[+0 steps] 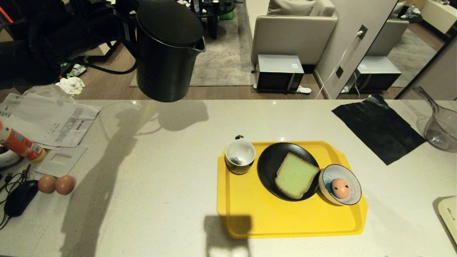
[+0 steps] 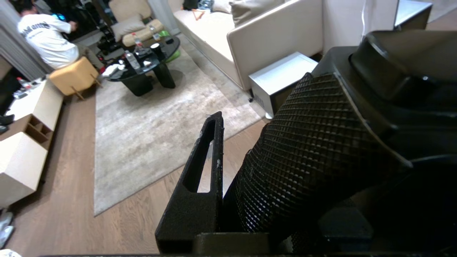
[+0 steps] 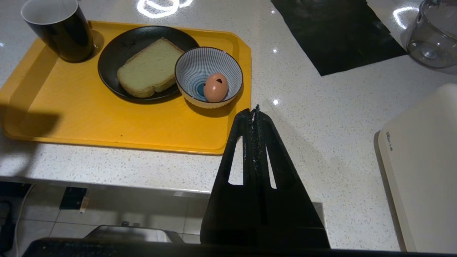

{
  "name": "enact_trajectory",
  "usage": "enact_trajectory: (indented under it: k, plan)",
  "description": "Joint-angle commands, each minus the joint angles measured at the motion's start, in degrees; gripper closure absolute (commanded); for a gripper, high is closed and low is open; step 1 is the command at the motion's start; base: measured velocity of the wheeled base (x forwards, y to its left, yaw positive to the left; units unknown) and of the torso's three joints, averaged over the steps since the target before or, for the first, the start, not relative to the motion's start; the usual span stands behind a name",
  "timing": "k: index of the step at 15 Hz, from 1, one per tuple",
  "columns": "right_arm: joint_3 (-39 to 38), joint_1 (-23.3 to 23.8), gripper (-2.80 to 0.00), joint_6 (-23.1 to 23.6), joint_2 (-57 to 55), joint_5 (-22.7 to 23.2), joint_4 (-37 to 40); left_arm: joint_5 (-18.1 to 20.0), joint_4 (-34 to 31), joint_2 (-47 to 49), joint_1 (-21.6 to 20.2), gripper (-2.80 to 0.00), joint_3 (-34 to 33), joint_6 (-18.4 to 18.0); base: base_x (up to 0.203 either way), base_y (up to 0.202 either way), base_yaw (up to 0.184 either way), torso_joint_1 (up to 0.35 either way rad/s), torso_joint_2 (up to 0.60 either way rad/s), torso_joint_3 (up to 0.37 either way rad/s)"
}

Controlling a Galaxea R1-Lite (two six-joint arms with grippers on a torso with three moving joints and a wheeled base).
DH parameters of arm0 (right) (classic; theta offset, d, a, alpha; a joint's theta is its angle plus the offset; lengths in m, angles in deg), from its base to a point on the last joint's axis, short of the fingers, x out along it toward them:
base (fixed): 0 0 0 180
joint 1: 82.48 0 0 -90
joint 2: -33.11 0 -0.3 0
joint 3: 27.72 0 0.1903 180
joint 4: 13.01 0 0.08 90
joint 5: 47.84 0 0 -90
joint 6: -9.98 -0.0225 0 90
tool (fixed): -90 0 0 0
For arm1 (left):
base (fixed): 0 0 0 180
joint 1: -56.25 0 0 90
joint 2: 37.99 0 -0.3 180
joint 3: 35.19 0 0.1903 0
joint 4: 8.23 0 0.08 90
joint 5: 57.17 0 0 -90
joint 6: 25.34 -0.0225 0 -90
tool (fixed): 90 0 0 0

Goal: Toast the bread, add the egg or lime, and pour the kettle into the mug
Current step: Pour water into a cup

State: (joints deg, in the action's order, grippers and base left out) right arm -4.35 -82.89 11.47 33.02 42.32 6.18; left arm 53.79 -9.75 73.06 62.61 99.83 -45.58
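Presently the left gripper (image 2: 228, 167) clamps the black kettle (image 1: 167, 50) by its handle aloft; likely heavy, sloshing, so tilt slowly over the mug (image 1: 240, 156); right gripper (image 3: 255, 111) shut, idle.

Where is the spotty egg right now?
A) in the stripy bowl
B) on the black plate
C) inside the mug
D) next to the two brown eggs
A: the egg sits inside the striped bowl on the yellow tray.
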Motion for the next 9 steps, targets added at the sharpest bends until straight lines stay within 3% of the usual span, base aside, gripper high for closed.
enact_trajectory:
  k: [1, 9]
  plan:
    - [-1.49, -0.02, 0.00, 0.01, -0.08, -0.07, -0.04, -0.52, 0.04, -1.16, -0.04, 0.00, 0.01, -0.14, 0.000, 0.000, 0.000, 0.000, 0.00, 0.000]
    - [-1.57, -0.02, 0.00, -0.96, -0.08, -0.07, -0.13, -1.19, -0.14, -1.95, 0.76, 0.00, -0.03, -0.58, 0.000, 0.000, 0.000, -0.027, 0.06, 0.027]
